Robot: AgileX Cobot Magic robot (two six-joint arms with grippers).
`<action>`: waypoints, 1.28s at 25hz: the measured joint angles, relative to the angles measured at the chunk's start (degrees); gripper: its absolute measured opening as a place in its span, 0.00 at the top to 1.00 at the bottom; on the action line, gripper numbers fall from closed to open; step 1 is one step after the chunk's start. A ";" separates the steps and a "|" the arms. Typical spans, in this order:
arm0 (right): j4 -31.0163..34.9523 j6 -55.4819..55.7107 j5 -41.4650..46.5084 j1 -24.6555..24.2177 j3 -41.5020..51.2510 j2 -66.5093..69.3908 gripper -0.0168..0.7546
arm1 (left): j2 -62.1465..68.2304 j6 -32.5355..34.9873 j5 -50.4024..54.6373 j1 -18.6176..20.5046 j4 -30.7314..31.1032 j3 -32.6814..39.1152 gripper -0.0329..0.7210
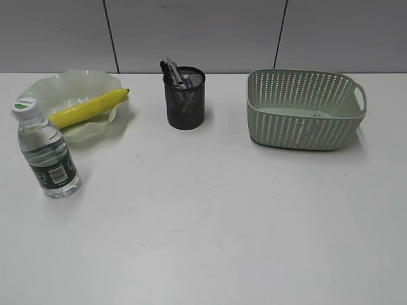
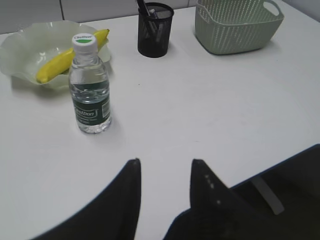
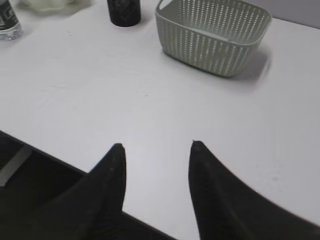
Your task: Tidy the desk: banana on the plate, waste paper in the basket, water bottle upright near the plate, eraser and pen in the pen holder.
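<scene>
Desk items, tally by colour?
Pale green: 2, plate and basket
Yellow: 1, banana
Black: 1, pen holder
Clear: 1, water bottle
Total: 5, not counting what sits inside the pen holder.

My left gripper [image 2: 165, 172] hangs above the desk with its two dark fingers spread apart, holding nothing. My right gripper [image 3: 156, 155] sits the same way, fingers parted and empty.
</scene>
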 joint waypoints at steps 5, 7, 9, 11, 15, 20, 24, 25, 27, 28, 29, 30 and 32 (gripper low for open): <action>6.68 -2.64 0.00 0.00 0.12 0.00 0.54 | 0.00 0.00 0.00 0.00 -0.51 0.00 0.63; 8.30 -3.72 0.00 0.00 0.12 0.00 0.54 | 0.00 0.00 0.00 0.00 -0.51 0.00 0.63; 8.79 -4.20 0.00 0.00 0.12 0.00 0.54 | 0.00 0.00 0.00 0.00 -0.51 0.00 0.63; 8.85 -4.33 0.00 0.00 0.12 0.00 0.54 | 0.00 0.00 0.00 0.00 -0.51 0.00 0.63; 7.09 -4.44 0.00 0.00 0.12 0.00 0.54 | 0.00 0.00 -0.02 0.00 -0.51 0.00 0.63; 6.68 -4.54 0.00 0.00 0.12 0.00 0.54 | 0.00 0.00 -0.02 0.00 -0.51 0.00 0.63; 6.31 -4.60 0.00 0.00 0.12 0.00 0.54 | 0.00 0.00 -0.02 1.82 -0.55 0.00 0.63; 6.31 -4.60 0.00 0.00 0.12 0.00 0.54 | 0.00 0.04 -0.02 3.46 -0.61 0.00 0.63; 6.31 -4.60 0.00 0.00 0.12 0.00 0.54 | 0.00 0.04 -0.02 7.54 -0.61 0.00 0.63; 6.31 -4.60 0.00 0.00 0.12 0.00 0.54 | 0.00 0.04 -0.02 10.22 -0.61 0.00 0.63; 6.31 -4.60 0.00 0.00 0.12 0.00 0.54 | 0.00 0.04 -0.02 12.56 -0.66 0.00 0.63; 6.31 -4.60 0.00 0.00 0.12 0.00 0.54 | 0.00 0.04 -0.02 15.33 -0.66 0.00 0.63; 6.31 -4.60 0.00 0.00 0.12 0.00 0.54 | 0.00 0.04 -0.07 19.89 -0.66 0.00 0.64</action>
